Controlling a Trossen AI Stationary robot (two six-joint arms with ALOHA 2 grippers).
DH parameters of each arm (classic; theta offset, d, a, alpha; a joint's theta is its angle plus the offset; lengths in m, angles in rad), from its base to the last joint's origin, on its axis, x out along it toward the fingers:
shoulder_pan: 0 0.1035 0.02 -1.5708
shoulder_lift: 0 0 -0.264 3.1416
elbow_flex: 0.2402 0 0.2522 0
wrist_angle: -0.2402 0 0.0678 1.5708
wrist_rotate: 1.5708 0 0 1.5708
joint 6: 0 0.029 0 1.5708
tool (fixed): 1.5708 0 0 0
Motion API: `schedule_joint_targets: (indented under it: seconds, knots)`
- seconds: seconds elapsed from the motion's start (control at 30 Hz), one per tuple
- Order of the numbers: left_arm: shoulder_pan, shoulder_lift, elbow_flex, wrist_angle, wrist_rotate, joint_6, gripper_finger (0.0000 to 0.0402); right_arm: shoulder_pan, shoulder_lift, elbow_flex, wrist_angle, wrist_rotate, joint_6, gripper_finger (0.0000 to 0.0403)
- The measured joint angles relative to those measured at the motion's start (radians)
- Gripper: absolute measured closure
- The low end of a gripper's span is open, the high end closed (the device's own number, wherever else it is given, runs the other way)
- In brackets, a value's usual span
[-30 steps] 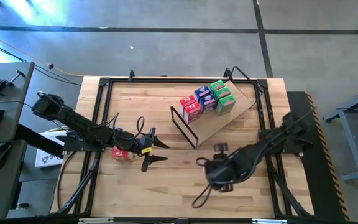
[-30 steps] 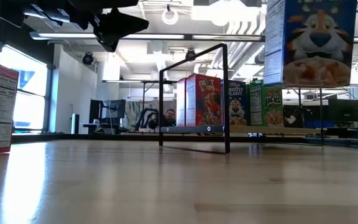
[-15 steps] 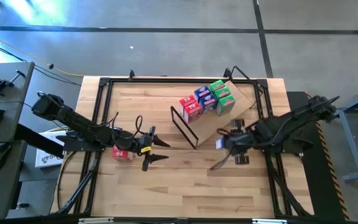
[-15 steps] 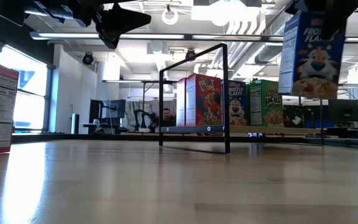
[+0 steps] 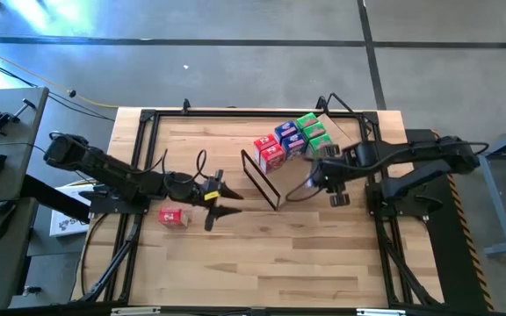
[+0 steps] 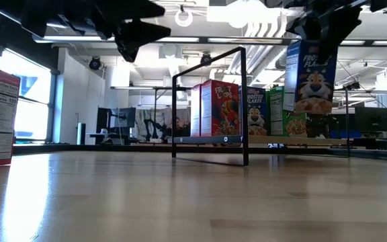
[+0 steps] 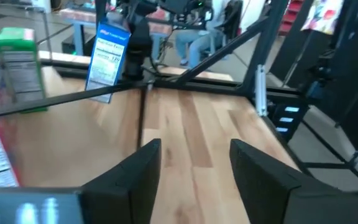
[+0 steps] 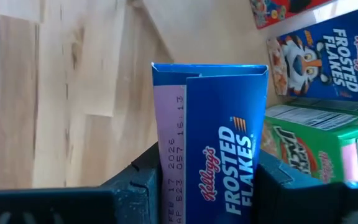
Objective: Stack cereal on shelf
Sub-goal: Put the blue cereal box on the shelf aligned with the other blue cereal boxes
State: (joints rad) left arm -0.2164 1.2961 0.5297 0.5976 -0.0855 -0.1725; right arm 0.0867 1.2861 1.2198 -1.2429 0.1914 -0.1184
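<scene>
My right gripper (image 5: 317, 181) is shut on a blue Frosted Flakes cereal box (image 6: 309, 77) and holds it in the air over the lower part of the slanted plywood shelf (image 5: 345, 140). Red, blue and green cereal boxes (image 5: 293, 140) stand in a row on the shelf, behind its black wire frame (image 6: 210, 101). My left gripper (image 5: 227, 201) hovers open left of the shelf, with nothing between its fingers (image 7: 143, 167). A red cereal box (image 5: 171, 217) stands on its end on the table under the left arm. My right gripper pinches the blue box near its upper end, between its two fingers (image 8: 143, 177). One finger lies on the broad front side, the other on the opposite side. The fingers point steeply down. The box hangs below them nearly upright, clear of table and shelf.
Black frame rails (image 5: 148, 118) run along the table's edges. The near half of the wooden tabletop (image 5: 271, 263) lies bare. Beyond the table are desks, screens and a seated person (image 7: 191, 37).
My right gripper has carried the blue box from the table's near middle toward the far edge, up to the shelf, with the box still hanging clear. My left gripper has swung a little toward the far edge and the shelf.
</scene>
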Motion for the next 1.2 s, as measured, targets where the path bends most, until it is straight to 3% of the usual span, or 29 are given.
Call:
schedule_joint_targets:
  seconds: [0.27, 0.53, 0.77, 1.03, 1.2]
  knots:
    - [0.071, 0.0, 0.0, -0.009, 0.06, 0.0, 0.0268, -0.132, 0.015, 0.0, 0.122, -0.075, -0.219, 0.0267]
    - [0.107, 0.0, 0.0, -0.009, 0.104, 0.0, 0.0299, -0.233, 0.133, 0.0, 0.182, -0.117, -0.354, 0.0267]
    - [0.114, 0.0, -0.001, -0.057, 0.131, -0.052, 0.0318, -0.253, 0.206, 0.0, 0.219, -0.02, -0.354, 0.0244]
    - [0.114, 0.0, -0.001, -0.102, 0.164, -0.066, 0.0319, -0.252, 0.213, 0.0, 0.259, 0.031, -0.354, 0.0187]
    - [0.114, 0.0, -0.001, -0.094, 0.163, -0.053, 0.0327, -0.25, 0.213, 0.003, 0.263, 0.104, -0.354, 0.0175]
